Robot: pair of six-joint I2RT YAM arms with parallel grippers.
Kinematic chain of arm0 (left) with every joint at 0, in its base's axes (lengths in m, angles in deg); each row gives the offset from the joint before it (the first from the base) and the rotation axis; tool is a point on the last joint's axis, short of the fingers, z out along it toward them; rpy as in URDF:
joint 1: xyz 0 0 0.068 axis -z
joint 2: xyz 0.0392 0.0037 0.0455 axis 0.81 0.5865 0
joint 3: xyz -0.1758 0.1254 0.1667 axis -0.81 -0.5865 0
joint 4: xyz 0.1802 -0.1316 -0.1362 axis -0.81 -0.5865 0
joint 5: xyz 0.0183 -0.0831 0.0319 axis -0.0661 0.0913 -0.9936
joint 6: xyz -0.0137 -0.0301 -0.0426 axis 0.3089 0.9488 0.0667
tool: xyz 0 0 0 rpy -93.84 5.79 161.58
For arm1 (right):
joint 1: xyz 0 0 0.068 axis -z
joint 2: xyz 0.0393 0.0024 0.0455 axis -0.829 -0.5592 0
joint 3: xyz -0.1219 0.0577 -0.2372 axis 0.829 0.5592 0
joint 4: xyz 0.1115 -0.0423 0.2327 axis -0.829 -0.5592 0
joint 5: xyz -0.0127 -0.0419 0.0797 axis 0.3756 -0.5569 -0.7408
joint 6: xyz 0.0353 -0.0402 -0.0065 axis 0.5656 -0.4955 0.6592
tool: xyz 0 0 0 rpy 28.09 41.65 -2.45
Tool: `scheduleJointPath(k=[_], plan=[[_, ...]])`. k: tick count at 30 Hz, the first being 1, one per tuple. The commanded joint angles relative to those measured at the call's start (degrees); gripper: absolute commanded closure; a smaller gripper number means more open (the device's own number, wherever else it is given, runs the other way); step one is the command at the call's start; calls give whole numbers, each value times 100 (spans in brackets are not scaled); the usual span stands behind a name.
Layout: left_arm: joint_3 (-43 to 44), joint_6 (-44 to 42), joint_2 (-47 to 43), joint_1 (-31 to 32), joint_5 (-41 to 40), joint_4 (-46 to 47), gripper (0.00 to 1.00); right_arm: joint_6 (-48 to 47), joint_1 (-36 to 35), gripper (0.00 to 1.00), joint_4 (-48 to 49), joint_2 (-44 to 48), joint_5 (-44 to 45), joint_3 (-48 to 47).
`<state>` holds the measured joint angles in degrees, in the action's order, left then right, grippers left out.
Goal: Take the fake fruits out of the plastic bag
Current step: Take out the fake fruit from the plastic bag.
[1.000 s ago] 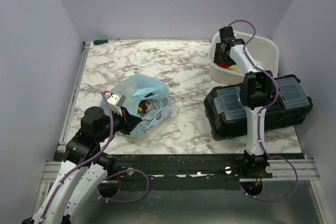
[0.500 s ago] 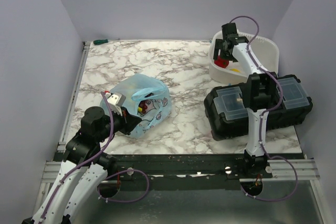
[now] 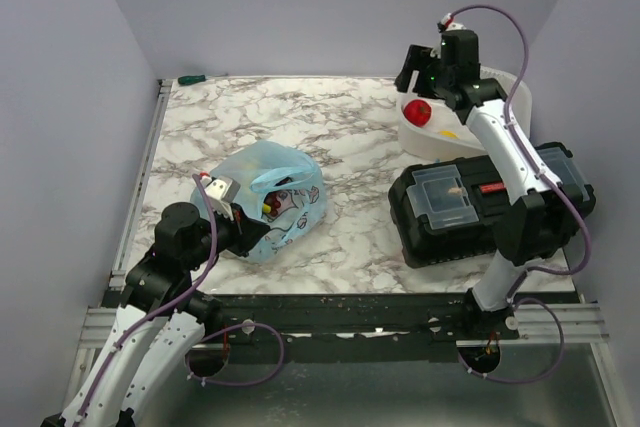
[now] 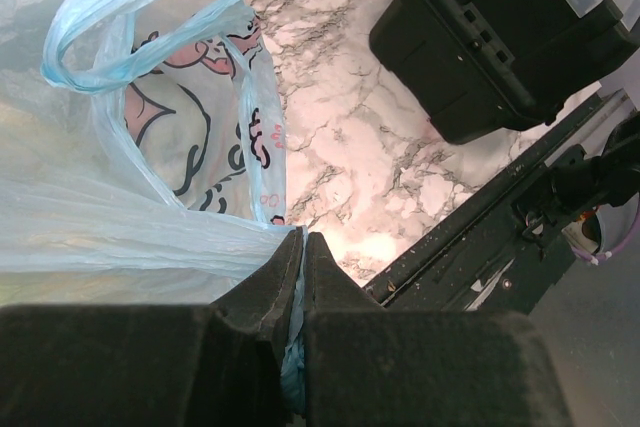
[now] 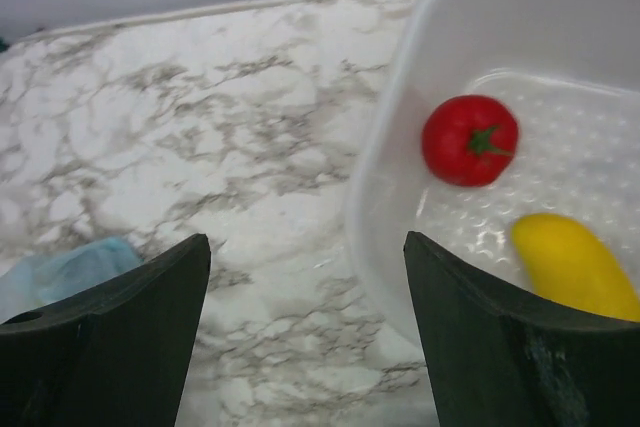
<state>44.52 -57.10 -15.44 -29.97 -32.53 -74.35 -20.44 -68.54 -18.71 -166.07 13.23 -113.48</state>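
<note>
The left end effector (image 4: 302, 247) is pinching the plastic bag (image 4: 150, 217) by its edge, jaws closed on the film, with the bag lying on the bench (image 3: 340, 137). The right end effector (image 5: 305, 247) is hovering wide open over the white tub (image 5: 390, 177) rim, and inside are lying a red tomato (image 5: 469, 140) and a yellow fruit (image 5: 572, 265).

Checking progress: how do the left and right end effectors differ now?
The left end effector is shut, the right end effector open. The left pinches the plastic bag; the right holds nothing, by the white tub. Both are dark in colour.
</note>
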Motion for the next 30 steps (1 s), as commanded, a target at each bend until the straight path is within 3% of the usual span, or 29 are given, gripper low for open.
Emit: scheduleJointPath(k=[1,7,11,18,21,26,30], plan=[[47,-49,-45,-12,16,55,100,133,-912,20,585,560,-919,717],[36,-112,-187,-12,99,90,100,71,-2363,20,1504,1356,-1021,2139],[19,-121,-204,-12,123,106,100,429,-2871,22,2285,1861,-1477,3188],[159,83,4,20,-52,-212,100,584,-3745,26,2930,2686,-972,4354],[402,383,115,56,-136,-748,100,899,-3966,30,3951,2913,-1340,5048],[627,998,179,58,-399,-1638,100,1275,-4361,41,5222,2511,-1364,5644],[427,1199,-85,58,-479,-2055,100,1443,-4648,47,5847,1760,-1172,5552]])
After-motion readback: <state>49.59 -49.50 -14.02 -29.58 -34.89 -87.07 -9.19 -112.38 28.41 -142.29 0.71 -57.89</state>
